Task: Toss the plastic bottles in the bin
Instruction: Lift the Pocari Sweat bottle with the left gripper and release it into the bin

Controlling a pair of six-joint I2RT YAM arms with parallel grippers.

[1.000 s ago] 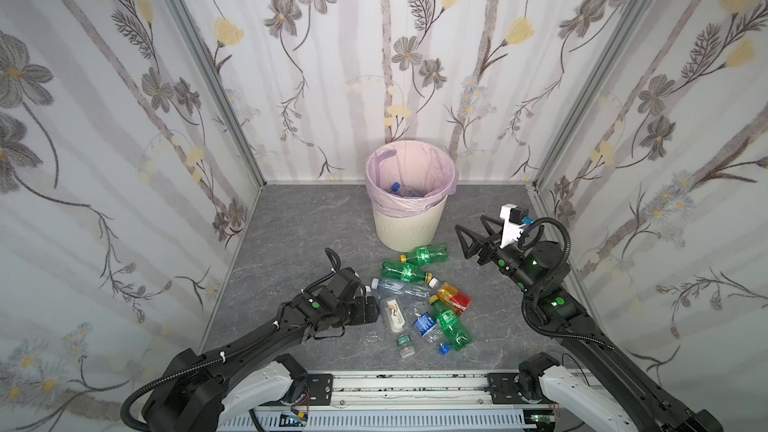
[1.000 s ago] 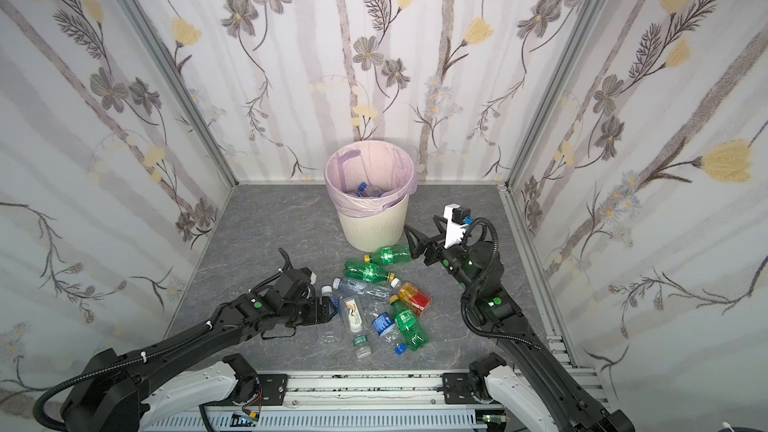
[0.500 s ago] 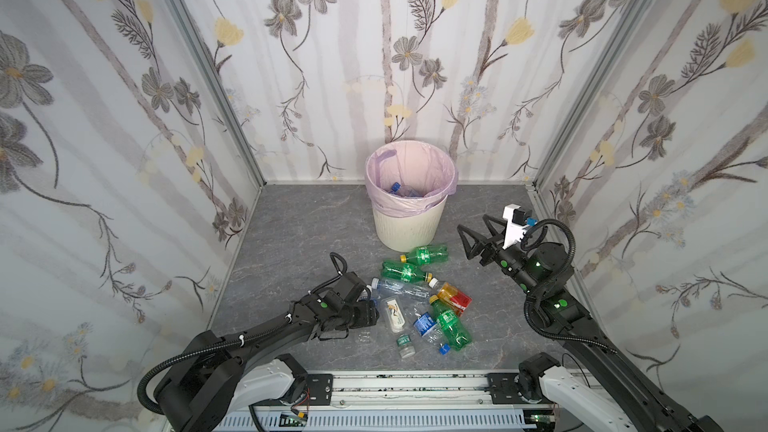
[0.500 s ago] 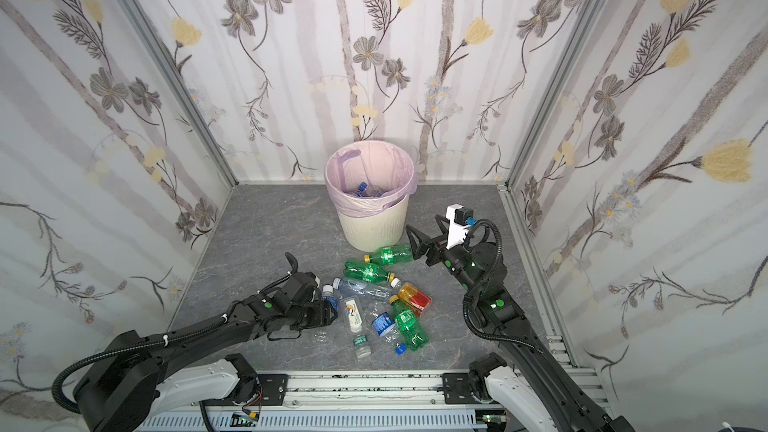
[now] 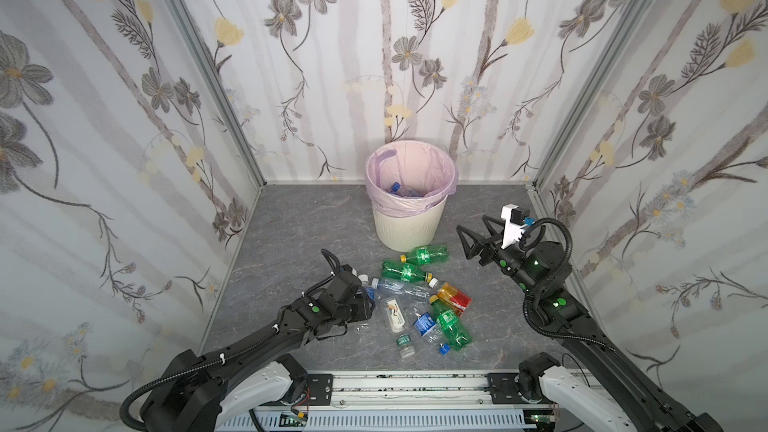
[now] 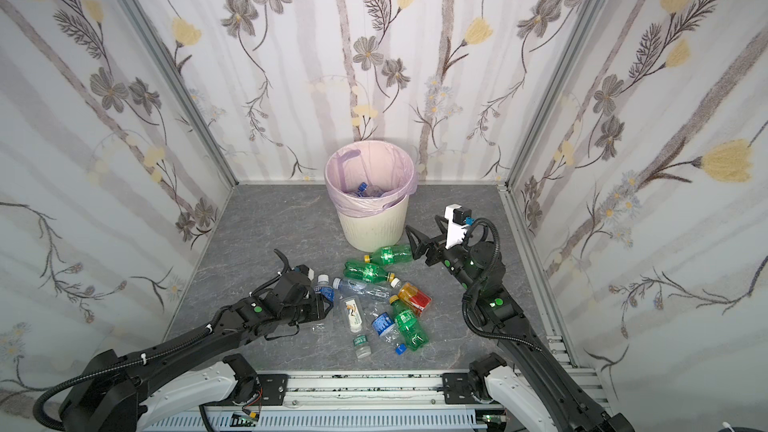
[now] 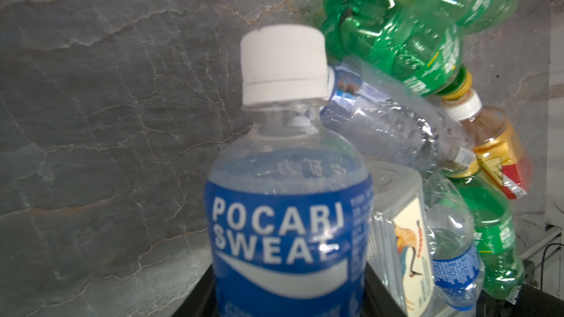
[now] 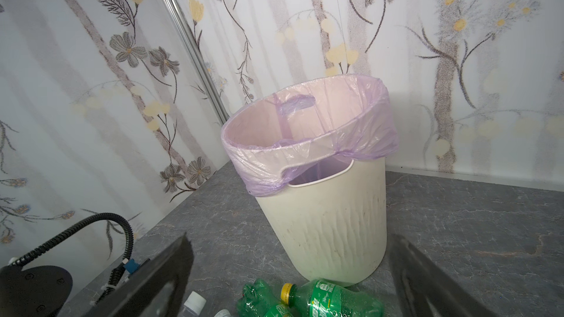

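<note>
Between the fingers of the left gripper (image 5: 365,305), pinched on both sides at its blue label: a clear Pocari Sweat bottle (image 7: 287,208), lying flat at the level of the grey stone-patterned floor (image 5: 291,234), white cap (image 7: 282,65) pointing toward the far side. In the left wrist view, black finger edges tight against the label on either side.

Just right of it, close by its neck: a clear crumpled bottle (image 5: 401,288) lying crosswise. Nearer, a squarish clear bottle with a bird label (image 5: 393,314).

Spread further right, at the near middle of the floor, the remaining plastic bottles (image 5: 440,317) in a loose pile:
- two green ones with yellow caps at the far edge (image 5: 401,271), the farther one (image 5: 426,254) right at the foot of the bin
- an orange-red one (image 5: 455,296) on the right
- a small blue-labelled one (image 5: 424,324)
- nearest of all, a small clear one with a green label (image 5: 405,344)

Well apart on the right, raised above the floor: the right gripper (image 5: 472,226), jaws spread wide, holding nothing, aimed left toward the bin.

At the far middle, near the back wall: the bin (image 5: 409,226), upright, cream-white and ribbed, lined with a pink-lilac bag (image 8: 351,135) folded over the rim. Inside, a clear bottle with a blue cap (image 5: 395,187).
</note>
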